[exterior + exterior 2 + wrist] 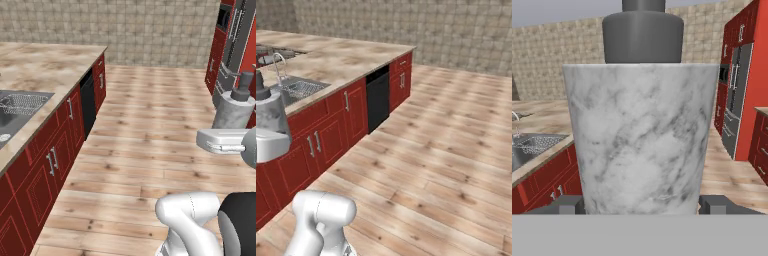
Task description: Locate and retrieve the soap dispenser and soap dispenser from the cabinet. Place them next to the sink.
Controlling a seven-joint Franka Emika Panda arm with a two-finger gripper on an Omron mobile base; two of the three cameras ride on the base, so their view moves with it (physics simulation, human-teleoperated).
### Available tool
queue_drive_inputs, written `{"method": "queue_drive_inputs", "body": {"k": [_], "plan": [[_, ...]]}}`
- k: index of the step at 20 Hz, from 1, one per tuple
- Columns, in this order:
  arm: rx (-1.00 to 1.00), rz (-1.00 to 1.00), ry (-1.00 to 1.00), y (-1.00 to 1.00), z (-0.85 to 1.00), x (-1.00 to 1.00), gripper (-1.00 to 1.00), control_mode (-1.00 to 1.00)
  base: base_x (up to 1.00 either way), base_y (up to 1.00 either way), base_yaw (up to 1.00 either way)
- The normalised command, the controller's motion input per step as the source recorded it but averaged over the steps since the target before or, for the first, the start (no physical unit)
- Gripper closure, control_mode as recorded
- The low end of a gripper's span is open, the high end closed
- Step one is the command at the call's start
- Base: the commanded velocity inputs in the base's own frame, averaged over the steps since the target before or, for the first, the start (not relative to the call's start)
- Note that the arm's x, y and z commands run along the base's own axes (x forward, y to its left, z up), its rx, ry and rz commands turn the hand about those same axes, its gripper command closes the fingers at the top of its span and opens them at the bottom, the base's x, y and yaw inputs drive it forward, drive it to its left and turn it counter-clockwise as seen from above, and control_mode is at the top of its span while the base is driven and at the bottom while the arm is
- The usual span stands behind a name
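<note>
Gripping one marbled soap dispenser (639, 135) upright, the gripper (640, 205) hangs over wooden floor (150, 145); one sink (298, 89) sits in the counter (351, 57).

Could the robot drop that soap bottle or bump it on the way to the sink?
Maybe. The marbled soap bottle is held only near its bottom, high above the wooden floor, so it might tip or slip out. The sink sits behind the counter edge, which the bottle could knock when carried over.
</note>
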Motion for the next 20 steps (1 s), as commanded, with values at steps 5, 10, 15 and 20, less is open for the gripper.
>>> {"method": "queue_drive_inputs", "body": {"k": [5, 10, 15, 20], "plan": [[0.0, 0.0, 0.0, 0.0, 0.0, 0.0, 1.0, 1.0, 0.0, 0.44, 0.39], [0.0, 0.0, 0.0, 0.0, 0.0, 0.0, 1.0, 1.0, 0.01, 0.1, 0.5], [0.0, 0.0, 0.0, 0.0, 0.0, 0.0, 1.0, 1.0, 0.18, 0.02, 0.5], [0.0, 0.0, 0.0, 0.0, 0.0, 0.0, 1.0, 1.0, 0.33, 0.01, 0.45]]}}
